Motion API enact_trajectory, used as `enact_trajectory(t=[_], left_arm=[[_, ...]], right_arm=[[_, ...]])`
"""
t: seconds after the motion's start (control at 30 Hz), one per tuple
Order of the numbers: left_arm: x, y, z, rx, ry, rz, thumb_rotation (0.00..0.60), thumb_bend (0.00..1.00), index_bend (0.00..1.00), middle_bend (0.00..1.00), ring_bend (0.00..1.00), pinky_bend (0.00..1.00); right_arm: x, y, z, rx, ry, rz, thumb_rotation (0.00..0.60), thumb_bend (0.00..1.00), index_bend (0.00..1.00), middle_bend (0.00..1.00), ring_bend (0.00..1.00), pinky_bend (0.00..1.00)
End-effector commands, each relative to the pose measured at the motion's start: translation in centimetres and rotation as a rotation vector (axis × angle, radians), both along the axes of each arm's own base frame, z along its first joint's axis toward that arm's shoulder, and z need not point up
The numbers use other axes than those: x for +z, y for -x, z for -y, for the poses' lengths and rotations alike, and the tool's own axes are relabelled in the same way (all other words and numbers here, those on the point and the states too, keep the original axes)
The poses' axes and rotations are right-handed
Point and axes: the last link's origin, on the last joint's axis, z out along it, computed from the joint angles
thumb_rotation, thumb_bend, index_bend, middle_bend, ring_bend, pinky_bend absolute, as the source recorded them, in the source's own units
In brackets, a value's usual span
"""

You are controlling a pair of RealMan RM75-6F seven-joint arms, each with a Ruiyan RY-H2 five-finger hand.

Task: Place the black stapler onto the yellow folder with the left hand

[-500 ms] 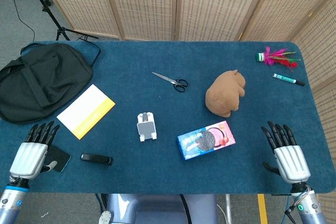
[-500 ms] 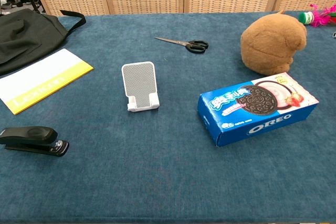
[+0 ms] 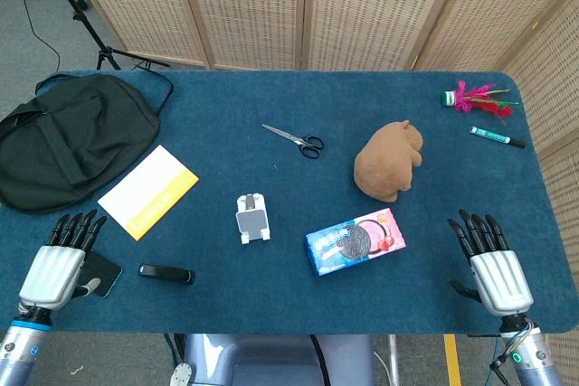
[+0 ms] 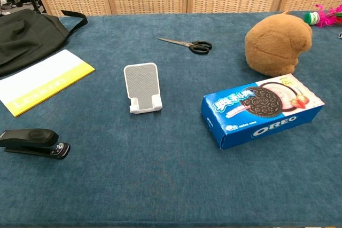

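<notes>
The black stapler [image 3: 166, 273] lies flat near the table's front left edge; the chest view shows the stapler [image 4: 33, 142] at its lower left. The yellow and white folder [image 3: 149, 190] lies behind it, next to a black bag. My left hand [image 3: 60, 268] hovers at the front left corner, fingers straight and apart, holding nothing, a short way left of the stapler. My right hand [image 3: 494, 267] is at the front right corner, also spread with nothing in it. Neither hand shows in the chest view.
A black bag [image 3: 68, 137] fills the back left. A white phone stand [image 3: 251, 217], an Oreo box [image 3: 355, 240], a brown plush toy [image 3: 389, 161] and scissors [image 3: 295, 139] lie mid-table. A marker [image 3: 497, 136] and a feathered shuttlecock [image 3: 475, 99] lie at the back right.
Both hands have slipped slightly toward the table's front edge. The stapler and folder have not moved.
</notes>
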Motion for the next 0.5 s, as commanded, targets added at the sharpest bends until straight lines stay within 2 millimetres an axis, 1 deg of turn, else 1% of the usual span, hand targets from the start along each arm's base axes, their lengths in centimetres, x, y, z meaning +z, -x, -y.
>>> enact_trajectory(t=[0.03,0.3,0.5], left_arm=[[-0.2,0.0,-0.2,-0.003,0.012,0.001,0.600,0.00,0.00,0.00,0.00,0.00],[-0.4,-0.5,-0.1,-0.023,0.038,0.028,0.600,0.00,0.00,0.00,0.00,0.00],[-1.1,-0.9,-1.5,-0.033,0.090,0.048,0.600,0.00,0.00,0.00,0.00,0.00]], right_arm=[[0.0,0.0,0.1,-0.005,0.001,0.000,0.600,0.10,0.00,0.00,0.00,0.00],[0.4,0.2,0.0,-0.006,0.008,0.010,0.600,0.10,0.00,0.00,0.00,0.00],[0.5,0.2,-0.1,-0.003,0.012,0.018,0.600,0.10,0.00,0.00,0.00,0.00]])
